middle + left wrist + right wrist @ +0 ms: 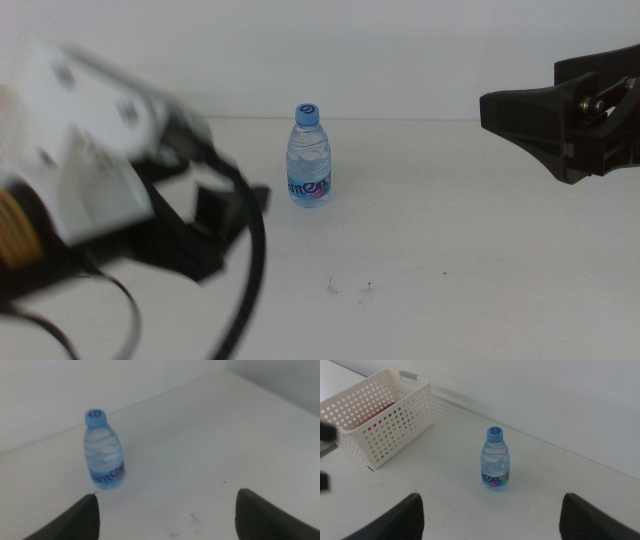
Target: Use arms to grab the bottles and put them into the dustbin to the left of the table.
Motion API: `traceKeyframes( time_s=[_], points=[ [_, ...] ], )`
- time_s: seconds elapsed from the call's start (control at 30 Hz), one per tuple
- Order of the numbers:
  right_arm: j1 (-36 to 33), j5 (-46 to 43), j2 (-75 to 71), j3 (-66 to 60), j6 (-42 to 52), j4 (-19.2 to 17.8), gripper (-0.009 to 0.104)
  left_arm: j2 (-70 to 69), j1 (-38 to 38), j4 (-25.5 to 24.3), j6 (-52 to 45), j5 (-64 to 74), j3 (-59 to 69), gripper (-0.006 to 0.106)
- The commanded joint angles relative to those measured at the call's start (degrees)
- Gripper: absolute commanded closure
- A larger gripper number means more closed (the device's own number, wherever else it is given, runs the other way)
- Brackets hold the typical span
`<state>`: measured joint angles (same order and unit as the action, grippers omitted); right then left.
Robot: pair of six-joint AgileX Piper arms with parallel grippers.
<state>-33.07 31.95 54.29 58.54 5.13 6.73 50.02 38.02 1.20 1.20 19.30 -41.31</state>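
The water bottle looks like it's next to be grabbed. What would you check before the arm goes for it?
1. Bottle upright, cap on: ok.
2. Left pincer open wide enough: ok.
3. Bottle between the left jaws: not ok, it stands ahead and off to one side.
4. Right pincer open, well back from the bottle: ok.
5. Basket has room: ok, though something red lies inside.
6. Table around the bottle free of obstacles: ok.

lone water bottle [309,156], open table [450,220] around

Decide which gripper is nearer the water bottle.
Left. The left gripper is raised beside the water bottle, jaws open; the right gripper hangs farther off, also raised.
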Motion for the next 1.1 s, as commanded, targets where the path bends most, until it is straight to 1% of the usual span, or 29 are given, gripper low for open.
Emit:
traceKeyframes(
  time_s=[0.0,0.13,0.3,0.37,0.43,0.53,0.63,0.67,0.8,0.9,1.07],
  points=[
    [-0.32,-0.32,-0.26,0.38,0.08,-0.13,0.013,0.08,1.38,-2.44,7.33,-11.86,6.89,0.01],
    [-0.32,-0.32,-0.26,0.38,0.08,-0.13,0.013,0.08,1.38,-2.44,9.29,-22.61,16.16,0.01],
    [-0.32,-0.32,-0.26,0.38,0.0,-0.13,0.013,0.08,-0.84,-0.47,9.3,-23.81,20.73,0.01],
    [-0.32,-0.32,-0.26,0.38,0.0,-0.13,0.013,0.44,-2.79,-1.73,9.29,-23.97,21.12,0.01],
    [-0.32,-0.32,-0.26,0.38,0.0,-0.13,0.013,1.49,-4.49,-1.84,9.29,-25.84,22.3,0.01],
    [-0.32,-0.32,-0.26,0.38,0.0,-0.13,0.013,4.93,-6.67,-3.46,8.1,-36.2,25.17,0.01],
    [-0.32,-0.32,-0.26,0.38,-0.15,-0.13,0.013,10.67,-8.7,-4.15,8.09,-47.58,26.82,0.01],
    [-0.32,-0.32,-0.26,0.38,-0.15,-0.13,0.013,15.78,-9.65,-4.29,8.09,-53.68,26.72,0.01],
    [-0.32,-0.32,-0.26,0.38,-0.15,-0.13,0.013,25.87,-10.57,-4.84,8.09,-67.28,26.31,0.01],
    [-0.32,-0.32,-0.26,0.38,-0.15,-0.13,0.013,33.26,-10.57,-5.0,8.09,-69.81,23.32,0.01],
    [-0.32,-0.32,-0.26,0.38,-0.15,-0.13,0.013,44.81,-10.57,-7.11,6.47,-69.95,14.23,0.01]
  ],
)
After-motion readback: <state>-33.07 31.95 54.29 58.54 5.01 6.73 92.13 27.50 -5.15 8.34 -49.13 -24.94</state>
